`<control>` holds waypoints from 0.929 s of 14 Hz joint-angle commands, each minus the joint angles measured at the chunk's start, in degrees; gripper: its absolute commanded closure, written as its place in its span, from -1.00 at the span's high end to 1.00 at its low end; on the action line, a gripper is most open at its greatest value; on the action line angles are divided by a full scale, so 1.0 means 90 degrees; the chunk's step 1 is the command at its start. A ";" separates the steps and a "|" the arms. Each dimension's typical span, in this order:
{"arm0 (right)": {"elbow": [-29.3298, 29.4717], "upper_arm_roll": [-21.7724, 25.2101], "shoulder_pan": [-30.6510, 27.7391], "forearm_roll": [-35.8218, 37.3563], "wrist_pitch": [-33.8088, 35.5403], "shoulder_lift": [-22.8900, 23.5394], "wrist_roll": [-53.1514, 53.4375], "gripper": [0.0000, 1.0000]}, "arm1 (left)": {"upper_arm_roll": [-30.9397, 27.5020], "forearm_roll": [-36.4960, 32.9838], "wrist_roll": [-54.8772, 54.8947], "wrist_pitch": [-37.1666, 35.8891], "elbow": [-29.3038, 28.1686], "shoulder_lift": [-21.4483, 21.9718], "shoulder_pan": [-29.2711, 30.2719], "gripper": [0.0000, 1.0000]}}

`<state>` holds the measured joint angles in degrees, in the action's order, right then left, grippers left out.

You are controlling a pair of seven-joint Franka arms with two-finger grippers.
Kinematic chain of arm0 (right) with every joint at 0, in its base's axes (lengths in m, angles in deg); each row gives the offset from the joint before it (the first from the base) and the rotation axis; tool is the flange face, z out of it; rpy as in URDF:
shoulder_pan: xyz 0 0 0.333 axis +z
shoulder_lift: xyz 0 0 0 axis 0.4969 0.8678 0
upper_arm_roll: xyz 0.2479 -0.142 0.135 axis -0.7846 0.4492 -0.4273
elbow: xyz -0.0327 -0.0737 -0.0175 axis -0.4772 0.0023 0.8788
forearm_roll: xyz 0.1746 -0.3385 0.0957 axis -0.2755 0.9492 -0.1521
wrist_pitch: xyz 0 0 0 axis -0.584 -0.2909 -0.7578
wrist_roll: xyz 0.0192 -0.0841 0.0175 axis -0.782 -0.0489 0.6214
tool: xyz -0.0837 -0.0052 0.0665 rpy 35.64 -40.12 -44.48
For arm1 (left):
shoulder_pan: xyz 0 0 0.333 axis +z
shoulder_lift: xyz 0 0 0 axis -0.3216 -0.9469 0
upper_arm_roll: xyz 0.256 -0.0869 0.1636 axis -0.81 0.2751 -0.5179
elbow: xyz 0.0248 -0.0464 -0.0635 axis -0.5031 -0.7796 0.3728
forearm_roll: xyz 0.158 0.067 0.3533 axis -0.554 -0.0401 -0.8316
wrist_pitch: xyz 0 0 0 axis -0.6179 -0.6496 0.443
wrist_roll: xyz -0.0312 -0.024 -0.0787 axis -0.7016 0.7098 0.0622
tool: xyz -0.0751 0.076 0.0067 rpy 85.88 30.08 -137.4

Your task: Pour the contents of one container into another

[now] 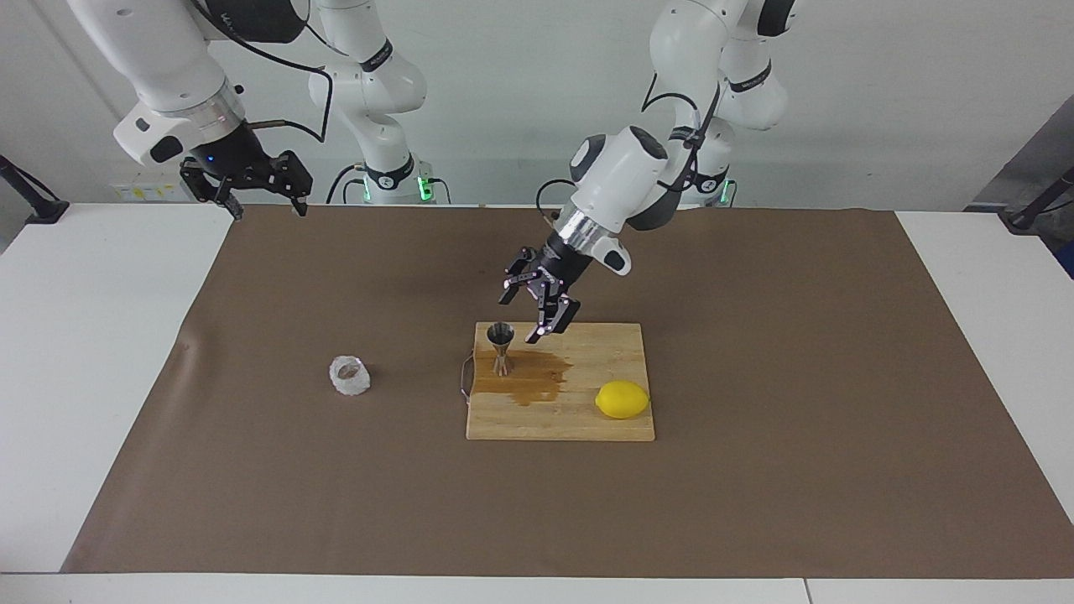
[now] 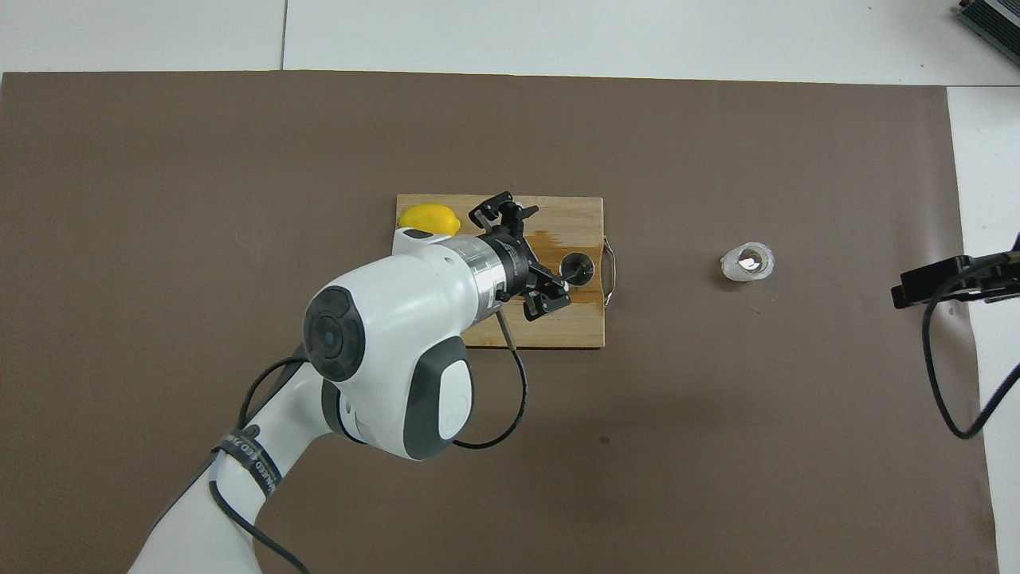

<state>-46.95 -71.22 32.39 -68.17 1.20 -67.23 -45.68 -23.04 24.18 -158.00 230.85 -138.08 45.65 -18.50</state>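
The steel jigger (image 1: pixel 501 347) (image 2: pixel 577 269) stands upright on the wooden cutting board (image 1: pixel 608 352) (image 2: pixel 575 328), at the middle of the edge toward the right arm's end, in a brown puddle (image 1: pixel 530 379). My left gripper (image 1: pixel 524 317) (image 2: pixel 540 252) hangs open over the board, above the jigger and beside it, touching nothing. The bumpy clear glass cup (image 1: pixel 350 376) (image 2: pixel 747 261) sits alone on the brown mat toward the right arm's end. My right gripper (image 1: pixel 268 210) waits open and empty above the middle of the mat's edge on its own side.
A yellow lemon (image 1: pixel 622 399) (image 2: pixel 430 217) lies on the board's corner farthest from the jigger; the left arm partly covers it from overhead. A wire handle (image 2: pixel 610 271) sticks out of the board toward the cup. A brown mat (image 1: pixel 755 470) covers the table.
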 commanded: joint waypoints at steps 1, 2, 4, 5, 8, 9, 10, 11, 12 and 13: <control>0.0008 0.0010 -0.0015 0.0022 0.0008 -0.0003 0.0043 1.00 | 0.0011 -0.0703 0.0004 -0.0759 0.0133 0.0281 0.0417 1.00; 0.0008 0.0010 -0.0015 0.0022 0.0007 -0.0003 0.0034 1.00 | 0.0011 -0.0947 0.0014 -0.0936 0.0260 0.0271 0.0515 1.00; 0.0008 0.0010 -0.0015 0.0022 0.0007 -0.0003 0.0043 1.00 | 0.0011 -0.1484 0.0092 -0.1055 0.0349 0.0290 0.0604 1.00; 0.0008 0.0010 -0.0015 0.0022 0.0007 -0.0003 0.0043 1.00 | 0.0011 -0.1728 0.0266 -0.1055 0.0359 0.0300 0.0701 1.00; 0.0008 0.0010 -0.0015 0.0022 0.0007 -0.0003 0.0043 1.00 | 0.0002 -0.2082 0.1445 -0.1424 0.0320 0.0476 0.0984 1.00; 0.0008 0.0010 -0.0015 0.0022 0.0017 -0.0003 0.0043 1.00 | 0.0001 -0.2121 0.2040 -0.1629 0.0320 0.0563 0.1120 1.00; 0.0008 0.0010 -0.0015 0.0022 0.0008 -0.0003 0.0034 1.00 | -0.0008 -0.2121 0.2597 -0.1805 0.0320 0.0641 0.1276 1.00; 0.0008 0.0010 -0.0015 0.0022 0.0007 -0.0003 0.0043 1.00 | 0.0001 -0.2121 0.3124 -0.1952 0.0320 0.0710 0.1510 1.00; 0.0008 0.0010 -0.0015 0.0022 0.0007 -0.0003 0.0043 1.00 | -0.0008 -0.2121 0.3555 -0.2098 0.0320 0.0778 0.1648 1.00; 0.0008 0.0010 -0.0015 0.0022 0.0017 -0.0003 0.0043 1.00 | -0.0008 -0.2121 0.3888 -0.2293 0.0320 0.0866 0.1804 1.00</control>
<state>-46.95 -71.22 32.39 -68.17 1.20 -67.23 -45.68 -23.49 6.32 -128.85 214.34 -134.93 51.11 -4.93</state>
